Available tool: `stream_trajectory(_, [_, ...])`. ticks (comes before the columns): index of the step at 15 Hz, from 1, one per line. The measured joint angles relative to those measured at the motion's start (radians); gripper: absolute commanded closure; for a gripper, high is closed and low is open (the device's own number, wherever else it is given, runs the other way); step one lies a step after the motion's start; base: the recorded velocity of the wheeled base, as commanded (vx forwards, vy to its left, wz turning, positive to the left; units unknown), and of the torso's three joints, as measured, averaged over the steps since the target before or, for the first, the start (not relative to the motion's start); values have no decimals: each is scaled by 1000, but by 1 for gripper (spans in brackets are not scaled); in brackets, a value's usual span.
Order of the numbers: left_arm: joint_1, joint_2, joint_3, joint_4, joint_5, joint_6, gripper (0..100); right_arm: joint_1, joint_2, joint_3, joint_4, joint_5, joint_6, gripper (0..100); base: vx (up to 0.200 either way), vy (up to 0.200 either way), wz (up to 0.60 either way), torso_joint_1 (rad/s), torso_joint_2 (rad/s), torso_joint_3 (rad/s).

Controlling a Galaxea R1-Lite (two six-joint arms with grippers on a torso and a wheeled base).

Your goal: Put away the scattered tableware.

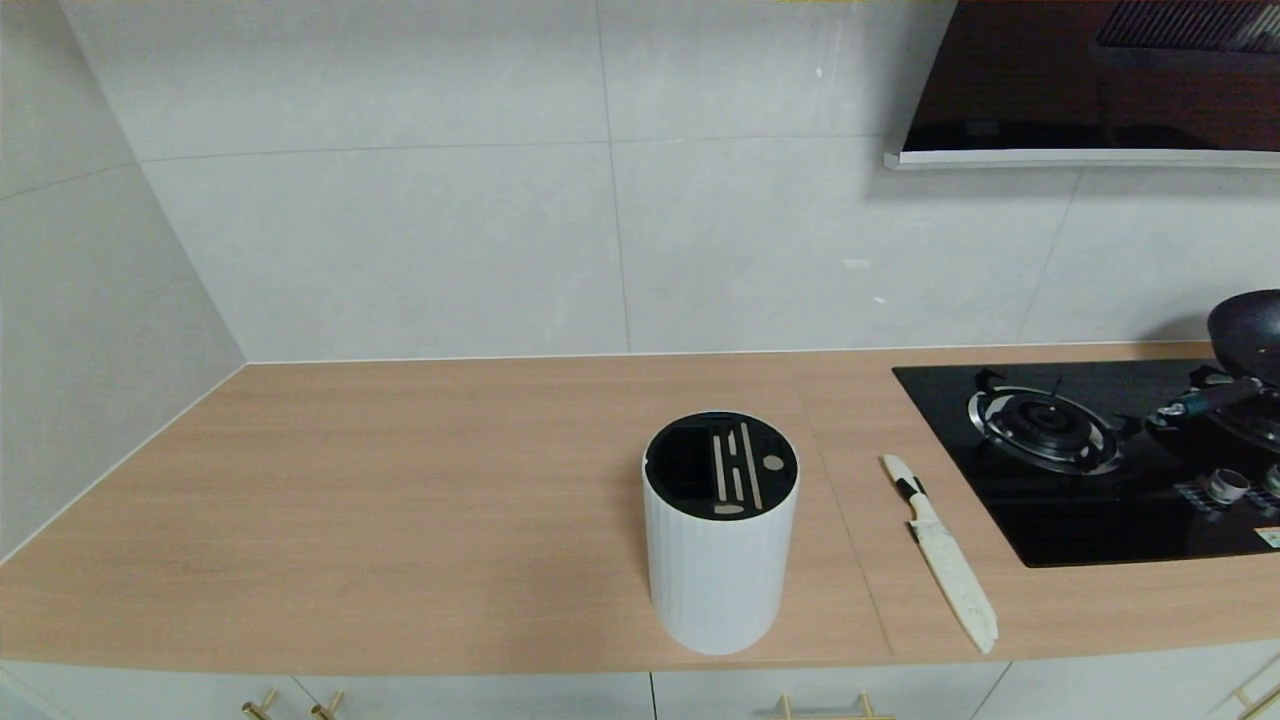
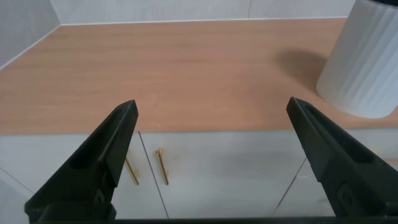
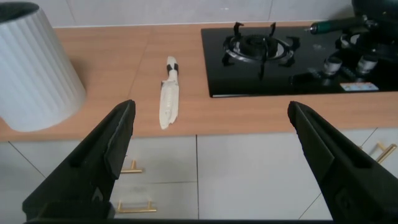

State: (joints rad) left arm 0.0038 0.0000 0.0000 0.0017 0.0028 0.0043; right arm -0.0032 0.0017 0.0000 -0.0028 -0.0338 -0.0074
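While the left gripper (image 2: pixel 211 107) and right gripper (image 3: pixel 211 109) hang, jaws spread wide, before the counter (image 1: pixel 400 500), the white knife (image 1: pixel 940 550) lies flat between the slotted holder (image 1: pixel 720 560) and the hob (image 1: pixel 1080 470). It looks light, stiff and thin; I'd take its handle (image 1: pixel 897 470). Grey tiled wall (image 1: pixel 400 250) behind.

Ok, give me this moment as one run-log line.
knife: flat on counter, between holder and hob, ungrasped | holder: upright | left gripper: open | right gripper: open

wok (image 1: pixel 1250 325) cut off at R edge, hood (image 1: pixel 1090 80) cropped too, knife holder (image 2: pixel 367 62) fully in frame
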Motion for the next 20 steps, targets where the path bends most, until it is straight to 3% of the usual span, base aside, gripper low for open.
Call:
stream_trajectory(13, [0,0,0,0,0,0,0,6,3,-7,-4,4,-2,0,0,0,0,3,-5,-4])
stream_trajectory(16, [0,0,0,0,0,0,0,10,39,-150,28,93,28,0,0,0,0,0,0,0])
stream_trajectory(20, [0,0,0,0,0,0,0,19,270,-226,54,219,35,0,0,0,0,0,0,0])
